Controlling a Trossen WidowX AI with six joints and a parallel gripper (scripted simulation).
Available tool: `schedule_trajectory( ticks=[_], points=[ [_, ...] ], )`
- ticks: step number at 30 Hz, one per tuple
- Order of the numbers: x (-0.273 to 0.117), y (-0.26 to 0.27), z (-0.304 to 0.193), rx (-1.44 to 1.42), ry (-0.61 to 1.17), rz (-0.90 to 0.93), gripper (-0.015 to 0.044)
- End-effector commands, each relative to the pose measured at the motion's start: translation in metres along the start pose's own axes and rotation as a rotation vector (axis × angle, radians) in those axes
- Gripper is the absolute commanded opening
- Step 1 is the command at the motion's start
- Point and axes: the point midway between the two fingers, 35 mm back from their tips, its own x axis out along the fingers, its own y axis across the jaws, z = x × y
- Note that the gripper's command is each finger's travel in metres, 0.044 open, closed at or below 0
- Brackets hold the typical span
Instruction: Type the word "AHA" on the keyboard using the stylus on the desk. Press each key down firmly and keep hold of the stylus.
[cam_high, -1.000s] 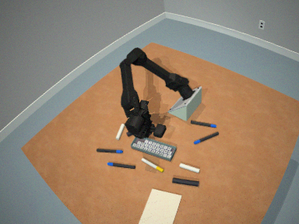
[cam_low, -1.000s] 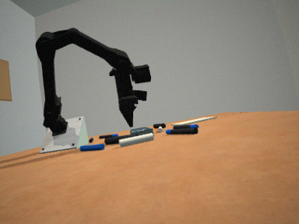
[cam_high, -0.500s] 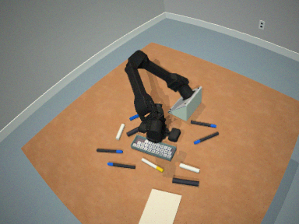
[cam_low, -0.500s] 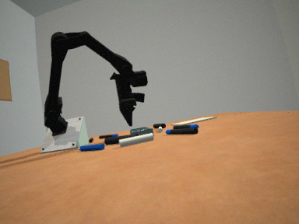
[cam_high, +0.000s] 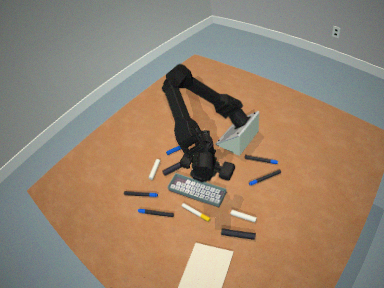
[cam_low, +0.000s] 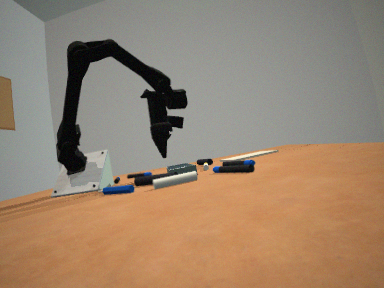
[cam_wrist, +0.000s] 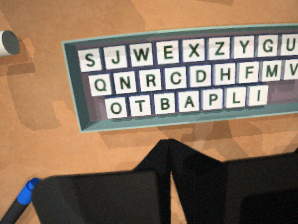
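Note:
The keyboard (cam_high: 197, 190) (cam_low: 181, 168) (cam_wrist: 75, 80) lies on the desk, its letters upright in the wrist view. The A key (cam_wrist: 188, 102) is in the row nearest my gripper. The H key (cam_wrist: 227, 75) is in the middle row. My gripper (cam_low: 165, 156) (cam_wrist: 167, 145) is shut and empty, its tips pointing down above the desk just off the keyboard's near edge; the arm hides the tips in the top view. A white and yellow pen (cam_high: 195, 212) lies beyond the keyboard. Several other pen-like things lie about; I cannot tell which is the stylus.
Black pens with blue ends (cam_high: 156, 213) (cam_high: 141, 194) (cam_high: 265, 177) (cam_high: 261, 159), white cylinders (cam_high: 154, 169) (cam_high: 243, 216) and a dark cylinder (cam_high: 238, 234) lie around the keyboard. A pale sheet (cam_high: 206, 267) lies farther out. A slanted block (cam_high: 248, 135) stands by the arm's base.

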Motion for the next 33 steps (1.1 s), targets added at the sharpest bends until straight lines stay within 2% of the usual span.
schedule_trajectory(
  ticks=[1,12,16,20,29,33],
  points=[
    [-0.040,0.002,0.002,0.008,-0.022,0.009,0.0000],
    [-0.044,0.003,0.005,0.006,-0.026,0.007,0.0000],
    [-0.044,0.002,0.005,0.003,-0.029,0.005,0.0105],
    [-0.044,0.002,0.005,0.003,-0.029,0.005,0.0000],
    [-0.044,0.002,0.005,0.003,-0.029,0.005,0.0000],
    [-0.041,-0.008,0.004,0.030,-0.007,0.014,0.0105]
  ],
)
